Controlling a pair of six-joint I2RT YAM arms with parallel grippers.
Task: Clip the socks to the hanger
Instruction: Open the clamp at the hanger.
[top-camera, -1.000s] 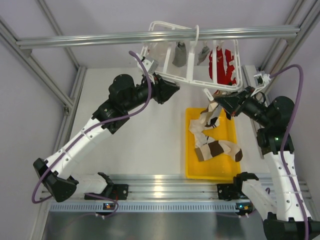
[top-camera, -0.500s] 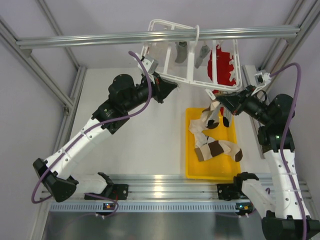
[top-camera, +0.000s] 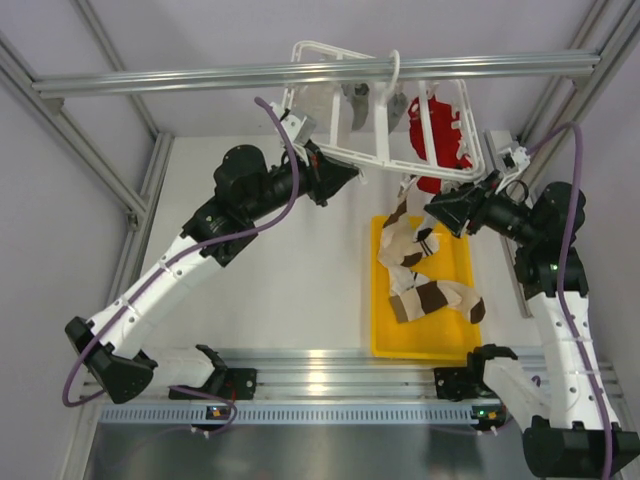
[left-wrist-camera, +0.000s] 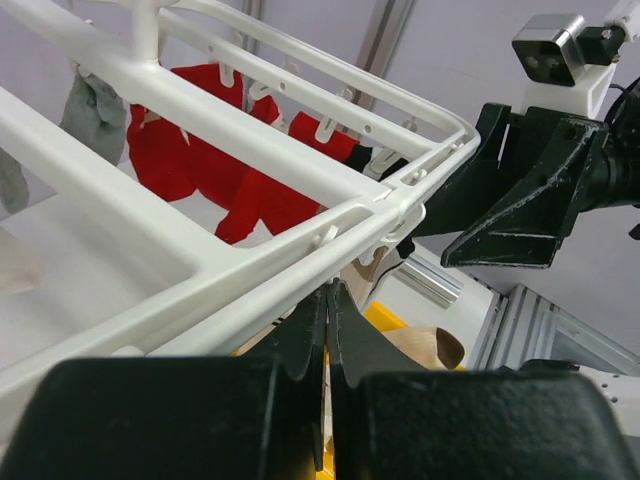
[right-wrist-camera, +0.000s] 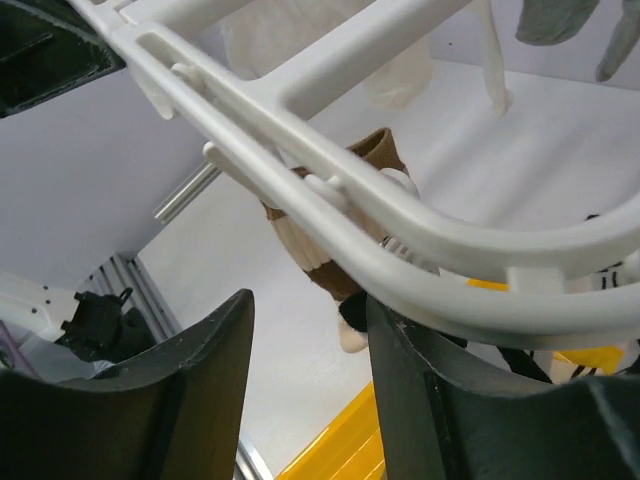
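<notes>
The white hanger (top-camera: 385, 150) hangs tilted from the top rail. My left gripper (top-camera: 347, 176) is shut, its tips (left-wrist-camera: 327, 290) right under the hanger's near rail (left-wrist-camera: 230, 275); I cannot see anything between them. My right gripper (top-camera: 440, 212) is open (right-wrist-camera: 310, 300) just below the hanger's rounded corner (right-wrist-camera: 400, 235), not holding anything. A cream and brown sock (top-camera: 404, 228) hangs from a clip partway along the near rail and trails down to the tray; it also shows in the right wrist view (right-wrist-camera: 325, 240). More socks (top-camera: 436, 297) lie in the tray.
A yellow tray (top-camera: 385, 335) lies on the table below the right gripper. A red garment (top-camera: 440, 130) and grey pieces (top-camera: 358, 105) hang from the hanger. Aluminium frame posts stand along both sides and a rail (top-camera: 200, 78) crosses the top.
The hanger has barely moved. My right gripper is still under its corner. The sock's top now sits at a clip partway along the near rail instead of by the right fingers.
</notes>
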